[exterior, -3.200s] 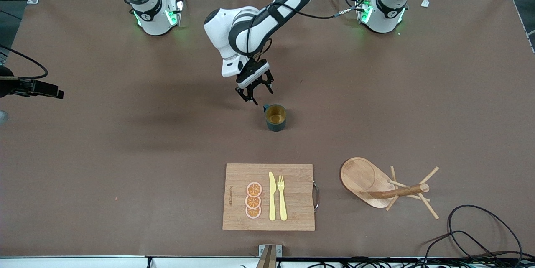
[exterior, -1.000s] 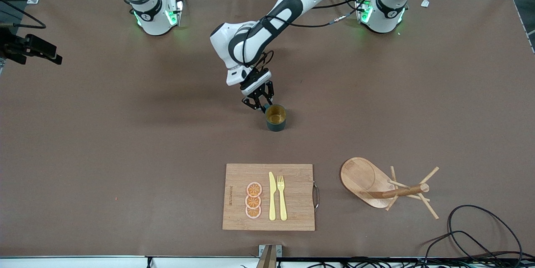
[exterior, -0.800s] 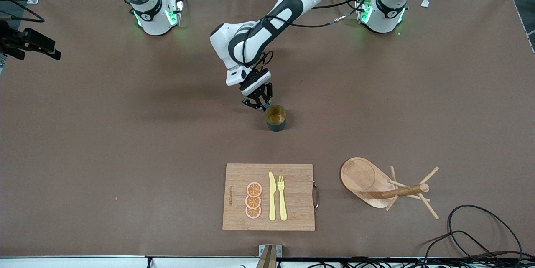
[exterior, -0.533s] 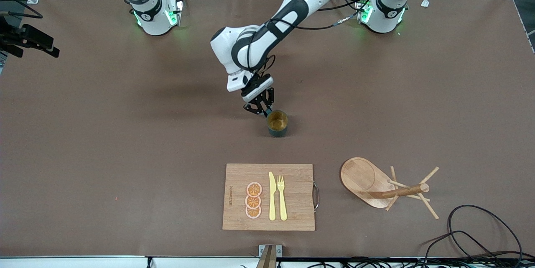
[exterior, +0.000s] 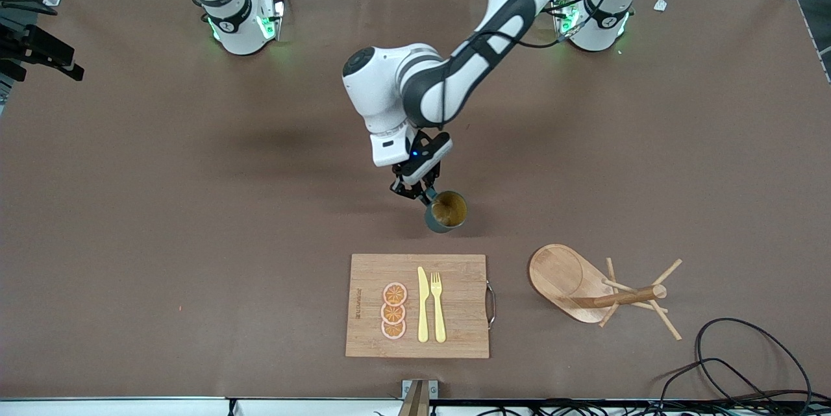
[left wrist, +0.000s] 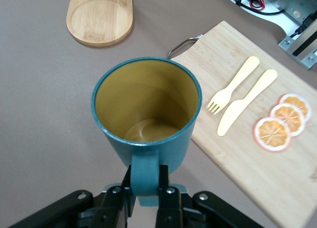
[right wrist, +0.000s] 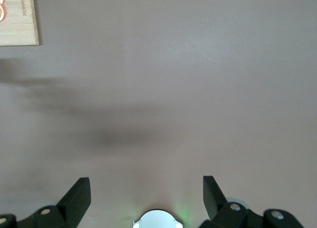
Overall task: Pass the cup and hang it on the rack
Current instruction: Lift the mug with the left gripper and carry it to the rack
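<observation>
The teal-green cup, yellow inside, hangs a little above the table between the arm bases and the cutting board. My left gripper is shut on its loop handle. In the left wrist view the handle sits pinched between both fingers of the left gripper, and the cup has its mouth toward the camera. The wooden rack stands toward the left arm's end, near the front edge; its oval base shows past the cup. My right gripper waits open, high over bare table, holding nothing.
A bamboo cutting board with a yellow knife, a fork and orange slices lies near the front edge, beside the rack. Black cables loop at the front corner by the rack.
My left gripper closed on the cup's handle, lifted the cup off the table and carried it toward the cutting board. The right arm's hand drifted a little.
</observation>
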`<state>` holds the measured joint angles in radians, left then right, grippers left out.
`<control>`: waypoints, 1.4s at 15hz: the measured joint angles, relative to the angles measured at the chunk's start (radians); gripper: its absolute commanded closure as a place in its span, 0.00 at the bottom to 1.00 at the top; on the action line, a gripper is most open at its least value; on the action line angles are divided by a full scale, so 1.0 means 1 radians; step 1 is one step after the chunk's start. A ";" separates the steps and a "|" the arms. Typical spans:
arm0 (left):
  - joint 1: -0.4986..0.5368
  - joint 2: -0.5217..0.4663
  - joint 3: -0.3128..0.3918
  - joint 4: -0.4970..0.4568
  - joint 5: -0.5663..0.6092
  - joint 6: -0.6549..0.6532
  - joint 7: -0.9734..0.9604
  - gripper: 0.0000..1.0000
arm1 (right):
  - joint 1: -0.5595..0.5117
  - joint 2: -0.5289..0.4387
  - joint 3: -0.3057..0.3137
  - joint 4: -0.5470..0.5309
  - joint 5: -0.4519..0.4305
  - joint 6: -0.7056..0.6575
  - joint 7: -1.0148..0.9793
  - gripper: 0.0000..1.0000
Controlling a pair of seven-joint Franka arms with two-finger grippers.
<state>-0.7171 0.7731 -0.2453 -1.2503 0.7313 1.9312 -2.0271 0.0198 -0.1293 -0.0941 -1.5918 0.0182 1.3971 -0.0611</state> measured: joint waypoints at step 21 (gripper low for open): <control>0.657 -0.254 0.004 -0.012 -1.428 0.039 0.706 1.00 | 0.000 0.000 0.001 -0.001 -0.009 0.009 -0.013 0.00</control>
<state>-0.0602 0.5190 -0.2417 -1.2622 -0.6969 1.9703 -1.3208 0.0202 -0.1294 -0.0933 -1.5925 0.0090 1.4059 -0.0744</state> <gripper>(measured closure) 0.789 0.000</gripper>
